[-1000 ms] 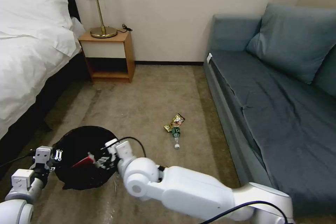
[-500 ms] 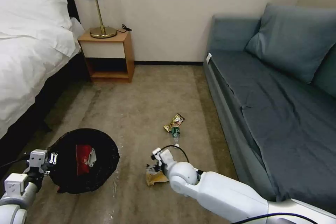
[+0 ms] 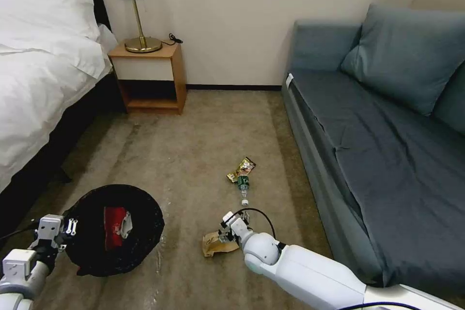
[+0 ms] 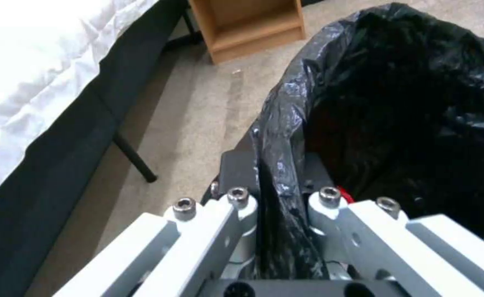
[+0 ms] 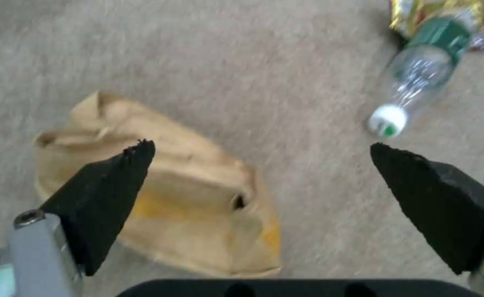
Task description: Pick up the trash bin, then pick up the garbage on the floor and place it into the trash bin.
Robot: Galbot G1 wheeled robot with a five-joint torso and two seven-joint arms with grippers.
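The trash bin (image 3: 140,247), lined with a black bag, hangs at the lower left, and my left gripper (image 3: 65,233) is shut on its rim. The wrist view shows the left gripper (image 4: 278,167) pinching the bag-covered rim of the bin (image 4: 407,103). A red-and-white carton (image 3: 115,228) lies inside. My right gripper (image 3: 224,237) is open just above a crumpled brown paper bag (image 3: 213,246) on the carpet. In its wrist view the right gripper (image 5: 261,173) straddles one side of the paper bag (image 5: 198,206). Beyond lie a small bottle (image 3: 243,186) (image 5: 418,78) and a gold wrapper (image 3: 242,168) (image 5: 418,10).
A bed (image 3: 43,82) runs along the left and a grey-blue sofa (image 3: 387,155) along the right. A wooden nightstand (image 3: 150,77) with a lamp (image 3: 131,5) stands against the back wall. Open carpet lies between bin and sofa.
My right arm left the bin and swung right and down over the paper bag, open. The carton now lies in the bin. The bin sits slightly lower in view.
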